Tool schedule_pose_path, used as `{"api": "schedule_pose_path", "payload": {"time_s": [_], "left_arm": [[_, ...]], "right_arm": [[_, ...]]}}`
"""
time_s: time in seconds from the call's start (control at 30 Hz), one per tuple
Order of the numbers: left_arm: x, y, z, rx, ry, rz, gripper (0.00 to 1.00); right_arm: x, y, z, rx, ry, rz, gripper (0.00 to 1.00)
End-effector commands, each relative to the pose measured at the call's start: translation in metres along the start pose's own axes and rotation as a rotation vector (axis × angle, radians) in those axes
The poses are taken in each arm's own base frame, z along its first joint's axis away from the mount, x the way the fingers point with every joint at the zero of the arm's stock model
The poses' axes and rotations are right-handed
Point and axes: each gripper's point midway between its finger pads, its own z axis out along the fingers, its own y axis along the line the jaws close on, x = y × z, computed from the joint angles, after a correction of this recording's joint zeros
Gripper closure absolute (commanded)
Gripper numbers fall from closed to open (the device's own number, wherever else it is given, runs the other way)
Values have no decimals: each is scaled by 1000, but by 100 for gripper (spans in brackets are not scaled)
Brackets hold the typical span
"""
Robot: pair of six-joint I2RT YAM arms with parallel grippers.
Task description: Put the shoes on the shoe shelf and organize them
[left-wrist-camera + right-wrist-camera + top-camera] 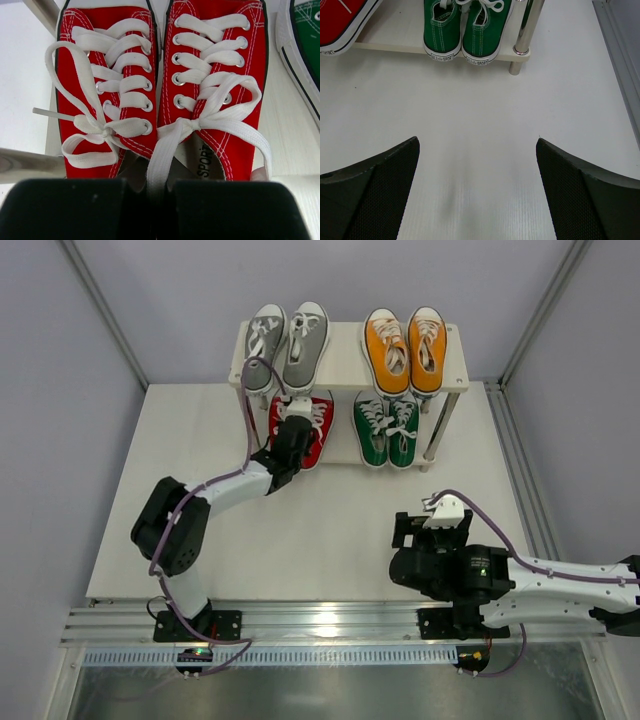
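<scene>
The grey pair (288, 345) sits at the left end of the upper board of the shoe shelf (345, 352). Below it, on the left half of the shelf's lower board, lies the red pair (322, 422), toes pointing into the shelf and heels near its front edge. The left hand (296, 432) is at those heels. In the wrist view its fingers (65, 210) stand close together, leaving a narrow slit with a white lace end running into it. I judge the hand clamped on the inner heel walls of both red shoes, though the contact itself is hidden.

The step looks like seating this pair. To do it well:
- Push straight into the shelf so the two shoes lie parallel.
- Stop when the heels line up with those of the green pair (387, 430) on the right half of the lower board.
- Open and back away without snagging the lace.
- Avoid drifting toward the shelf's right half, since red lies just beside green.

The orange pair (405, 348) fills the right end of the upper board. The right hand (477, 145), spread wide and holding nothing, hovers over the table (300, 540) in front of the shelf's right end, well apart from it.
</scene>
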Motion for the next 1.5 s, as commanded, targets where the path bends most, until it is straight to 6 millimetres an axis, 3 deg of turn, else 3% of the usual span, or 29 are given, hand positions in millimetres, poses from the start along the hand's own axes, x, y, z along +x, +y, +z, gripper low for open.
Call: {"api": "schedule_pose_path", "payload": {"time_s": [0.0, 0.47, 0.7, 0.93, 0.97, 1.1, 1.2, 1.33, 1.37, 1.47], "left_arm": [[-106, -4, -1, 28, -303, -164, 100], [-62, -3, 25, 14, -323, -182, 100], [-63, -7, 27, 46, -427, -154, 100], [-62, -12, 32, 58, -420, -125, 100], [-62, -12, 32, 57, -420, -120, 99], [-72, -10, 25, 61, -438, -118, 66], [-79, -6, 17, 57, -454, -136, 52], [-83, -1, 0, 53, -465, -159, 47], [-90, 2, -10, 52, -481, -175, 47], [-87, -2, -33, 53, -486, -171, 44]], "right_arm": [[-12, 3, -3, -6, -10, 9, 3], [-5, 11, -2, -23, 10, -11, 3], [-2, 16, -1, -32, 21, -23, 3], [-2, 16, -1, -34, 23, -21, 2], [-1, 16, -1, -35, 23, -26, 3], [-1, 16, -1, -37, 21, -21, 3], [-1, 19, -1, -44, 20, -22, 3], [0, 22, 0, -52, 16, -27, 3], [0, 23, 0, -53, 14, -25, 3], [2, 24, 1, -55, 13, -32, 2]]}}
